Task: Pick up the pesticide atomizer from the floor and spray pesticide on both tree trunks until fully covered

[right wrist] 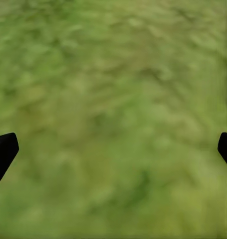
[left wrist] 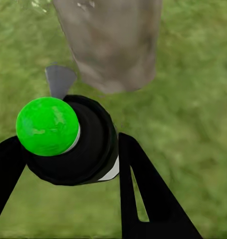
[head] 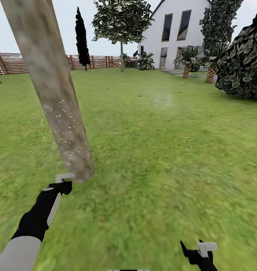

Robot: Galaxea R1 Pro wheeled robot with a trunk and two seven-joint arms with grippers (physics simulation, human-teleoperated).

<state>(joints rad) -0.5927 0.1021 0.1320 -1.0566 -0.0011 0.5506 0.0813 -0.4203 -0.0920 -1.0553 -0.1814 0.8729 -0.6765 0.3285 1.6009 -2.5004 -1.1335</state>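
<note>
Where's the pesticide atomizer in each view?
Head view: small pale piece at the left gripper, at the tree trunk base.
Left wrist view: pesticide atomizer, green cap, between the fingers, trunk behind.
Right wrist view: grass, no atomizer.
Shared landmark: the trunk base.

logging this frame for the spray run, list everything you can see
tree trunk: one, pale grey-tan with white specks, leaning, near left
pesticide atomizer: one, green cap on a black body, in the left gripper, close to the trunk's base
lawn: green, all around
wooden fence: brown slats, far left
white house: one, far right
dark slim tree: one, by the fence
leafy tree: one, far centre
palms: two, brown trunks, by the house
dark bush: one, right edge
left gripper: black, at the trunk's base
right gripper: black, open over grass
</note>
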